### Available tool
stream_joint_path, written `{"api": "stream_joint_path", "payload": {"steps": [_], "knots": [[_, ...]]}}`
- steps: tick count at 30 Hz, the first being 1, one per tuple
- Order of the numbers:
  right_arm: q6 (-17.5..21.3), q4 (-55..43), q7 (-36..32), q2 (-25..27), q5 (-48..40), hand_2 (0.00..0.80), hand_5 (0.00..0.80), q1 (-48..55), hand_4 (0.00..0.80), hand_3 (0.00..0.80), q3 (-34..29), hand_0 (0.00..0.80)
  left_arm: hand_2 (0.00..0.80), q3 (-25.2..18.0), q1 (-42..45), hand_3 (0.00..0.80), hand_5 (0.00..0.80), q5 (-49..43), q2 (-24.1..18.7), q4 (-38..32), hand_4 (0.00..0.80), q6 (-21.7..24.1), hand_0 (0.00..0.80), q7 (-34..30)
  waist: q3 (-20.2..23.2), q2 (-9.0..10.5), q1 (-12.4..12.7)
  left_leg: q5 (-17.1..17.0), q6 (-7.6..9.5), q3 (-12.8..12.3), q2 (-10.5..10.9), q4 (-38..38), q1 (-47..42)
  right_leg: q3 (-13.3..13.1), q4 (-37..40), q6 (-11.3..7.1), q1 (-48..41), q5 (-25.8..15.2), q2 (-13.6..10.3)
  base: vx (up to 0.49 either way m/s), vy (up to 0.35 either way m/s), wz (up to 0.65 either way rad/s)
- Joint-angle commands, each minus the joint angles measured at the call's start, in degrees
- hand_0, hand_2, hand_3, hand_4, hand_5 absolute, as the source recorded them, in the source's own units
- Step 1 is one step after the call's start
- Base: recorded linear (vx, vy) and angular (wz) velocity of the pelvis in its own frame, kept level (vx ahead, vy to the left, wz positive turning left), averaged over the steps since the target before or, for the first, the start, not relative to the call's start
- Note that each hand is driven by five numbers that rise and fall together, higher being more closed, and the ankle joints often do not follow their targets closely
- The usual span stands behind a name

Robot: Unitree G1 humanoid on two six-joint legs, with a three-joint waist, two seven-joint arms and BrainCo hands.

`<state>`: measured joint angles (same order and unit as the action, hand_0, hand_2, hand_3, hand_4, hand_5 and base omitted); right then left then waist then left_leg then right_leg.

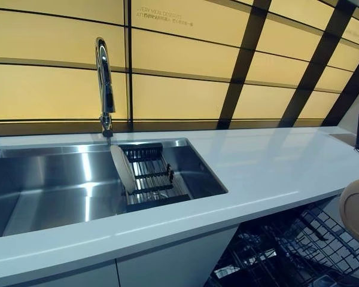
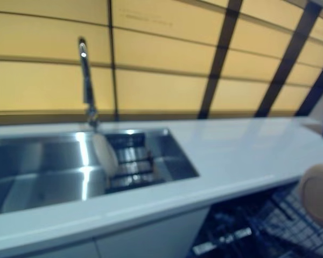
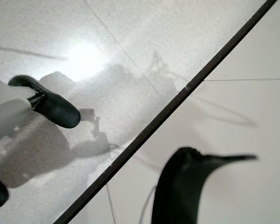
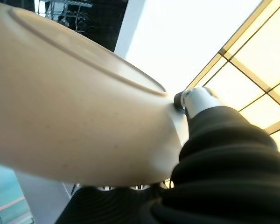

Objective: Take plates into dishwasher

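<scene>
1 round beige plate (image 1: 357, 209) pinched by right robot hand (image 4: 196, 100) over wire dishwasher rack (image 1: 299, 245); left robot hand (image 3: 46, 105) relaxed.

Beige plate (image 1: 358, 210) cut off; right hand (image 4: 210, 140) fingers hidden.

A kitchen, shown by its fittings. A long white countertop (image 1: 269, 167) holds a built-in stainless steel sink (image 1: 54, 185) with a tall chrome tap (image 1: 104, 84) at its back edge. Inside the sink sits a dark wire drying rack (image 1: 152, 176) with one pale plate (image 1: 123, 168) standing on edge. White cabinet fronts (image 1: 167, 263) run below the counter — beside them an open dishwasher's dark wire rack (image 1: 299, 245). Yellow panels (image 1: 179, 89) divided by dark bars back the counter.
</scene>
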<state>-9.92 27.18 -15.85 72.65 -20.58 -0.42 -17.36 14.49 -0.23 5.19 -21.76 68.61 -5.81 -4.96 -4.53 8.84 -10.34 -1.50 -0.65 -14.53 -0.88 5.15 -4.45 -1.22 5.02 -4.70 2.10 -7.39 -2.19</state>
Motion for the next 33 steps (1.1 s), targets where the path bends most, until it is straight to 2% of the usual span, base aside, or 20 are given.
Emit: {"api": "stream_joint_path", "payload": {"steps": [1, 9, 20, 33], "knots": [[4.1, -2.4, 0.7, -0.1, 3.0, 0.8, 0.8, -4.3, 0.8, 0.8, -2.0, 0.8, 0.0, -1.5, -1.7, 0.0, 0.0, -3.2, -0.4, 1.9, 0.0, 0.5, 0.0, 0.3, -0.6, -0.69, 1.0, 5.7, 2.64, 2.5, 0.6, -1.0, -1.6, 0.5, -2.8, -3.17, 0.5, 1.8, 2.2, 0.0, 0.0, 0.0], [5.2, -4.8, 2.4, -5.6, 6.3, 0.8, 0.8, -3.7, 0.8, 0.8, 1.7, 0.8, 0.0, -1.8, -2.9, 0.0, 0.0, -3.3, -0.8, 1.5, 0.0, 0.7, 0.0, 0.0, -1.9, -1.52, 0.8, 5.8, 2.73, 2.4, 0.7, -1.3, -1.0, 0.7, -2.9, -3.15, 0.7, 2.0, 1.9, -0.027, -0.023, 0.0], [3.8, -6.4, 2.7, -12.5, 7.7, 0.8, 0.8, -4.1, 0.8, 0.8, 5.6, 0.8, 0.0, -2.4, -3.9, 0.0, 0.0, -2.8, -0.4, 1.1, 0.0, 1.3, 0.0, -0.1, -3.5, -2.96, 0.1, 5.6, 2.49, 2.0, 0.9, -1.3, -0.5, 1.1, -3.4, -2.93, 1.2, 2.7, 1.5, -0.024, 0.002, 0.0], [4.0, -5.7, 2.8, -16.7, 8.8, 0.8, 0.8, -4.4, 0.8, 0.8, 8.3, 0.8, 0.0, -2.3, -4.8, 0.0, 0.0, -2.1, 0.2, 0.4, 0.0, 1.4, 0.0, -0.2, -4.2, -3.8, -0.2, 5.5, 2.14, 1.6, 0.9, -1.6, -0.1, 1.1, -3.4, -2.72, 1.3, 3.1, 1.3, -0.008, 0.0, 0.0]]}}
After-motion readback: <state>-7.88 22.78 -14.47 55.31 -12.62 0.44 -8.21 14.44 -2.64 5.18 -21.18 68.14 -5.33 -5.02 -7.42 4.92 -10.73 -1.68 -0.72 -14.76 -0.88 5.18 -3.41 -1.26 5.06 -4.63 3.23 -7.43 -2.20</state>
